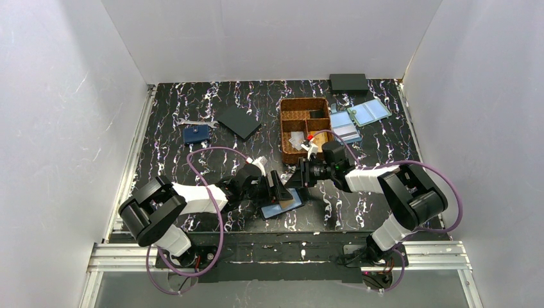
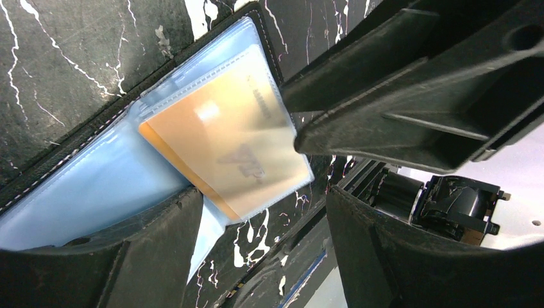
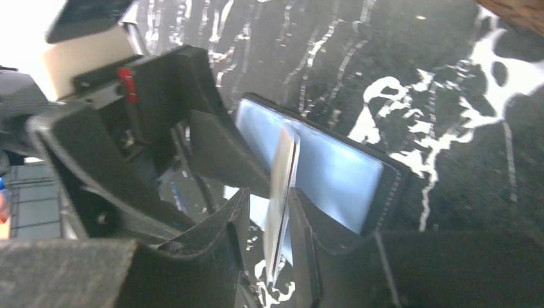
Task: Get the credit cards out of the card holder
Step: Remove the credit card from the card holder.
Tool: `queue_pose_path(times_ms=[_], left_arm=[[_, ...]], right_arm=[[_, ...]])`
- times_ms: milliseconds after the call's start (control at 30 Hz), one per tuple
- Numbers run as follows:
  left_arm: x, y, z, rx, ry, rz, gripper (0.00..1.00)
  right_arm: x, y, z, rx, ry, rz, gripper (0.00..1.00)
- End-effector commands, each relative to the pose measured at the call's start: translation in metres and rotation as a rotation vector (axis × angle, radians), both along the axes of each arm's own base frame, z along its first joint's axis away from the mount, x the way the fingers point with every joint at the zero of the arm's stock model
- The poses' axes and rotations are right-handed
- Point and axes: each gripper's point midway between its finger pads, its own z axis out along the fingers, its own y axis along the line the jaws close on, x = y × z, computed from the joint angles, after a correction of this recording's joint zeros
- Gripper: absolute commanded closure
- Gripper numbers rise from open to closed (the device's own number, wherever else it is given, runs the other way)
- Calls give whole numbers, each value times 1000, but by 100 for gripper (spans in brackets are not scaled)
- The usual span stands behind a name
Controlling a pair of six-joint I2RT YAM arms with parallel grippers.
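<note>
Though it lies open nearer than the basket (image 1: 283, 131), the card holder (image 1: 276, 209), long axis across the desk (image 1: 256, 96), has one leaf raised, with an orange-gold credit card (image 2: 218, 147) sleeved inside. The left tool (image 2: 263, 205) is spread over the flat leaf. The right tool (image 3: 269, 215) brackets the raised one, though I cannot tell whether it grips.

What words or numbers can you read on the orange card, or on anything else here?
None can be read.
orange card: a small line of print near one edge and a bigger mark in the middle, both too blurred to read.
card holder: no writing shows.
Top view: nothing legible; everything is too small.
</note>
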Motion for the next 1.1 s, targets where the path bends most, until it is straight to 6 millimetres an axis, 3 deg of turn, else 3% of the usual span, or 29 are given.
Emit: queue_pose_path(times_ms=[0, 567, 1067], left_arm=[[-5, 7, -21, 68, 24, -14, 30], [-4, 7, -19, 62, 26, -5, 33], [-11, 18, -16, 51, 30, 8, 69]], right_arm=[[-31, 13, 20, 127, 100, 132, 64], [-48, 21, 33, 193, 140, 214, 64], [-50, 22, 39, 210, 112, 249, 55]])
